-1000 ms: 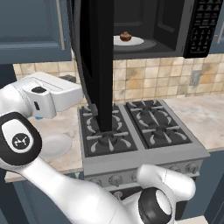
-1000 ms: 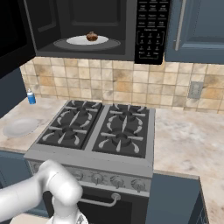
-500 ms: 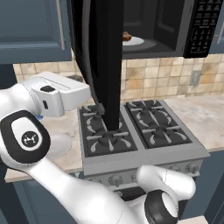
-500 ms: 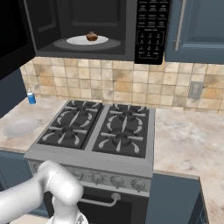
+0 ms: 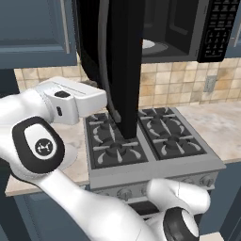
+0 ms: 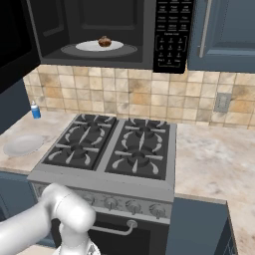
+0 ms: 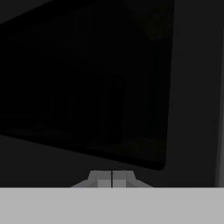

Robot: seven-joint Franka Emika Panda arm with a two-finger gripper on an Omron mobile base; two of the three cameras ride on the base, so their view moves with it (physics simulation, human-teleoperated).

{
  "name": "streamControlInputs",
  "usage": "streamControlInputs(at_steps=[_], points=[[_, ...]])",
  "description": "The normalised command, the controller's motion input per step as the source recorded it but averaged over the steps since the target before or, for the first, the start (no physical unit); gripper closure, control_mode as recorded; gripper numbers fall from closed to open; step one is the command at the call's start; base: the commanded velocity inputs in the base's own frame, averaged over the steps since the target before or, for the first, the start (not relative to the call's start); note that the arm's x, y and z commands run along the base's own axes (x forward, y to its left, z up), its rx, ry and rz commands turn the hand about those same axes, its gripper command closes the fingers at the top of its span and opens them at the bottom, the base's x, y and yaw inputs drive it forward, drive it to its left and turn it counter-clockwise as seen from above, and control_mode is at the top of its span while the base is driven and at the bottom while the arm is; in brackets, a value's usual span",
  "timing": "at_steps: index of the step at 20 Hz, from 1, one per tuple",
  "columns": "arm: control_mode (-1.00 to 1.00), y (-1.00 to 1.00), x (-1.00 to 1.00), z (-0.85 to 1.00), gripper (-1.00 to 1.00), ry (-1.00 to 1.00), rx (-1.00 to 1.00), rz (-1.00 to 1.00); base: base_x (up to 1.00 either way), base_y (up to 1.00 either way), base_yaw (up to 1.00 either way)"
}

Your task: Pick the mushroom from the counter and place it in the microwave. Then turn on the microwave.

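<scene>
The mushroom point(image 6: 104, 41) sits on a white plate point(image 6: 97, 46) inside the microwave point(image 6: 149, 35), on its turntable. The microwave door point(image 5: 124, 70) stands part open, swung out over the stove, and in the left base view it hides the mushroom. My white hand point(image 5: 77, 101) is pressed up against the door's outer face from the left. In the hand view my gripper point(image 7: 112, 177) is shut with nothing in it, its tips close to the dark door glass point(image 7: 87, 87). The keypad point(image 6: 173, 32) is at the microwave's right.
A black gas stove point(image 6: 114, 149) lies under the microwave. The marbled counter point(image 6: 214, 159) runs on both sides of it. At the left are a white plate point(image 6: 22, 145) and a small blue bottle point(image 6: 35, 110). Dark blue wall cabinets point(image 6: 224, 35) flank the microwave.
My hand has moved right against the door, and the door has swung further toward shut. It now covers the mushroom in the left base view. The gripper stayed shut.
</scene>
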Motion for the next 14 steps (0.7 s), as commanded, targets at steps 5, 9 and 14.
streamControlInputs(at_steps=[5, 9, 14], points=[[-1.0, -0.25, 0.0, 0.0, 1.0, 0.0, 0.0, 0.04, 0.0, 0.0, 0.0], [-1.0, -0.24, 0.0, 0.0, 1.0, 0.0, 0.0, 0.04, 0.0, 0.0, 0.0], [-1.0, -0.23, 0.0, 0.03, 1.0, -0.02, 0.0, 0.04, 0.0, 0.0, 0.0]])
